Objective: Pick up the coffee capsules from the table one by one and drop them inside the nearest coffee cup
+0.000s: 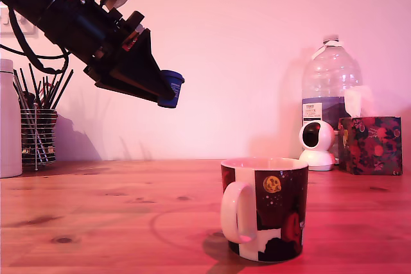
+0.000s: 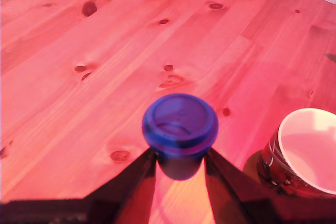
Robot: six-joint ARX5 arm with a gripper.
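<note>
So right now I'm holding the coffee capsule (image 2: 180, 129) up in the air, pinched between the two fingers of my gripper (image 1: 168, 89), which is closed down snug on its dark blue body with the flared rim facing up. In the exterior view I'm hanging high over the tabletop (image 1: 128, 210), toward that view's left, and the coffee cup (image 1: 264, 208) is sitting well off toward the right and a good way below me, handle turned toward the camera. So the capsule isn't over the cup yet, it's over bare wood. Here's what I'm worrying about: if I let go now, it's just dropping onto the tabletop and, being tapered and round, probably rolling off somewhere annoying. Also I'm only gripping the narrow body near the fingertips, as far as I can tell from the wrist view, so a jerky swing sideways could be twisting it or popping it loose. And I'm coming in tilted, so the capsule won't be falling straight down from where my wrist is pointing; if I'm lining up by the wrist camera alone I could be clipping the cup's rim and bouncing it out. Going too low is risky too, since my fingers could be knocking the mug over. There's other stuff along the back wall, but none of it looks like it's in my way.
</note>
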